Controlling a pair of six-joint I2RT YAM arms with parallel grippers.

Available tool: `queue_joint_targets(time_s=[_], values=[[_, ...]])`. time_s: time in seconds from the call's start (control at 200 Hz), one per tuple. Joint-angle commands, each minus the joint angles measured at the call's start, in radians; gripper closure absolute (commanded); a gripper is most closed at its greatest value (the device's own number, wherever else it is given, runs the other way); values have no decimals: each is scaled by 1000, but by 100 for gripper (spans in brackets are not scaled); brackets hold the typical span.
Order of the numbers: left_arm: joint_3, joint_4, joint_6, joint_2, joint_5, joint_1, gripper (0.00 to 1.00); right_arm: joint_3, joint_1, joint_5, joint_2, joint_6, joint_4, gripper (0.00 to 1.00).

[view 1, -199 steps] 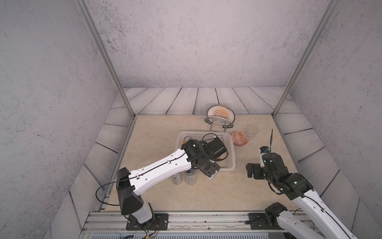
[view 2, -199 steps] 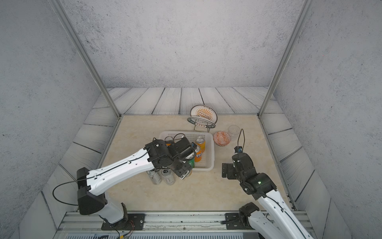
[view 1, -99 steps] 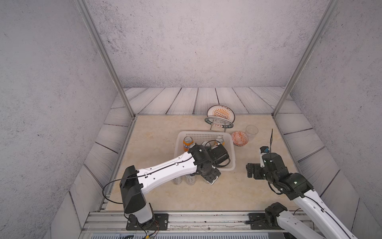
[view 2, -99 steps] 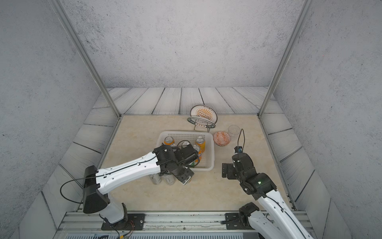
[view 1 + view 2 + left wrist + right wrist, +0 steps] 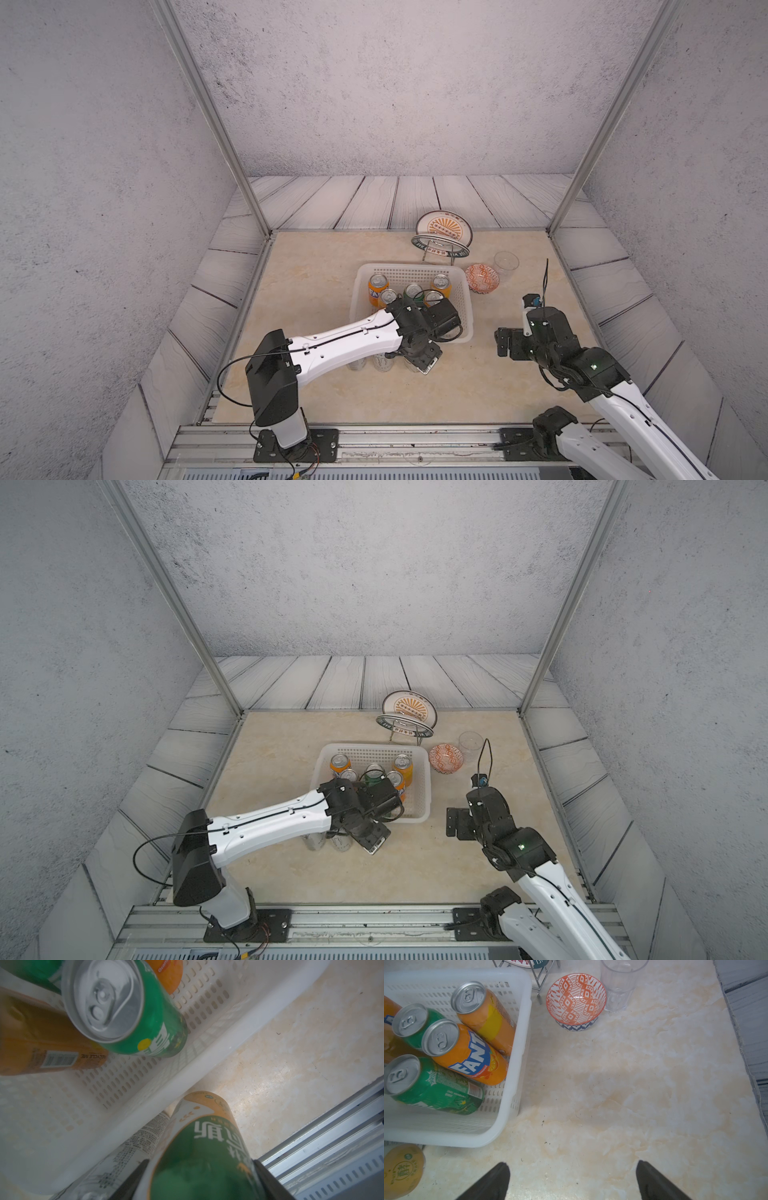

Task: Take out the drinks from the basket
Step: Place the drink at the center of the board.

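The white basket (image 5: 409, 268) (image 5: 374, 748) (image 5: 517, 1076) sits mid-table with several drinks standing in it, orange cans (image 5: 376, 286) (image 5: 467, 1053) and green cans (image 5: 436, 1088) (image 5: 145, 1022). My left gripper (image 5: 415, 361) (image 5: 200, 1161) is shut on a green can with a gold band (image 5: 207, 1142) (image 5: 402, 1169), low in front of the basket's near wall. Whether its base touches the table I cannot tell. Beside it stand two slim silver-white cans (image 5: 383, 363) (image 5: 314, 840) (image 5: 133, 1147). My right gripper (image 5: 503, 341) (image 5: 455, 823) (image 5: 572, 1164) is open over bare table right of the basket.
Plates on a wire rack (image 5: 442, 235) stand behind the basket. A red-patterned bowl (image 5: 482, 277) (image 5: 576, 1001) and a clear glass cup (image 5: 505, 262) (image 5: 618, 987) are at its back right. A metal rail (image 5: 374, 436) runs along the front edge.
My left arm has come almost straight down in front of the basket, carrying the green can beside the two slim cans. The right arm has stayed still.
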Motion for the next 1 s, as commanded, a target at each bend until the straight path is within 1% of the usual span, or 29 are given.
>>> queue_joint_targets(time_s=[0.0,0.475,0.726,0.996], values=[[-11,48,-18,-8,-28,-5,37,-8,-2,20,-4,-1,5,1],[-40,67,-24,53,-48,-4,35,-10,-1,20,-1,-2,7,1],[-65,107,-26,66,-27,-4,35,-10,-2,18,5,-3,7,1],[-84,132,-30,87,-29,-5,34,-10,-3,17,4,-3,8,1]])
